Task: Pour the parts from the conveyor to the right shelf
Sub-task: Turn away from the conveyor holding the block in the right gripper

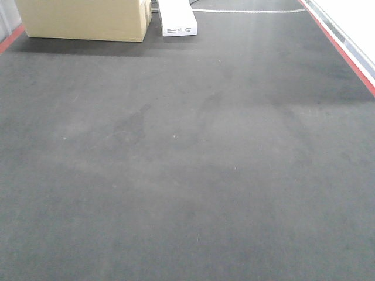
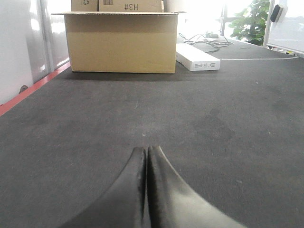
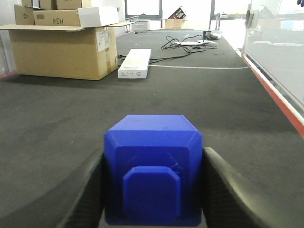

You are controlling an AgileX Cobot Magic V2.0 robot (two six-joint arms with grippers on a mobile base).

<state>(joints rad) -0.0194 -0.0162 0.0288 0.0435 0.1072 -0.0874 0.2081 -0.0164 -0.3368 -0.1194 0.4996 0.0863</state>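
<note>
- Cardboard box (image 1: 88, 20): stands at the upper left of the front view, at the far end of the conveyor (image 1: 187, 175). It is well clear of the working stretch, so I judge it plays no part in the task.
- White carton (image 1: 177, 20): lies just right of the cardboard box at the top edge, also out of the way.
- Conveyor: the front view shows no loose parts anywhere on the visible belt, only faint stains.
- Left gripper (image 2: 146, 152): at lower centre of the left wrist view, raised well above the belt. Its fingers are pressed together with nothing between them, so it appears idle.
- Right gripper (image 3: 153, 154): at lower centre of the right wrist view, pinching the part (image 3: 152, 137) by its two side faces.
  - The knob faces the camera.
  - The grip is square and looks suited to carrying.
  - The part is clear of the belt.
- Red edge stripe (image 1: 343, 50): marks the belt's boundary along the right side.
- Right shelf: not in view. In my judgement, transfer and release are outstanding.
</note>
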